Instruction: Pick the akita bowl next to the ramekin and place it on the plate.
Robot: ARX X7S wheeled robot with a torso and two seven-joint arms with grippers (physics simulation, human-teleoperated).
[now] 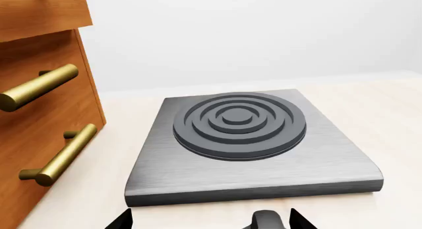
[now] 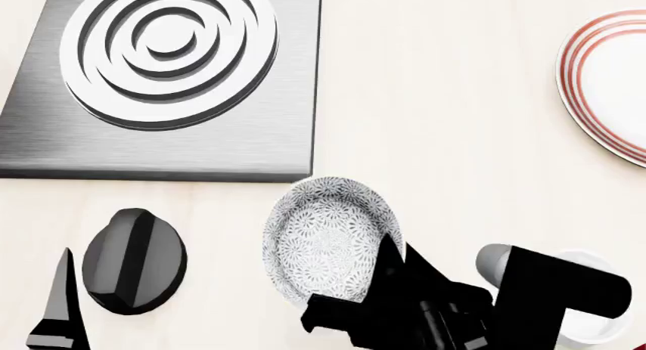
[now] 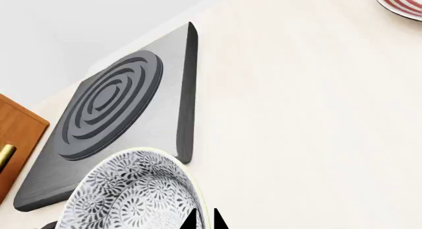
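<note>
The akita bowl (image 2: 328,236), grey-and-white floral inside, sits low in the middle of the head view and looks tilted. My right gripper (image 3: 205,221) is shut on its rim (image 3: 197,199), one fingertip inside and one outside. In the head view the right gripper (image 2: 389,263) reaches the bowl from the lower right. The white ramekin (image 2: 595,323) shows partly behind the right arm, just right of the bowl. The red-ringed plate (image 2: 610,85) lies at the far right, cut by the frame edge. My left gripper (image 1: 211,221) is open with nothing in it, in front of the burner plate.
A grey metal burner plate (image 2: 162,138) with concentric rings (image 2: 166,51) lies at the upper left, close behind the bowl. Wooden drawers (image 1: 39,120) with brass handles stand beside it. A dark rounded part (image 2: 133,261) sits at the lower left.
</note>
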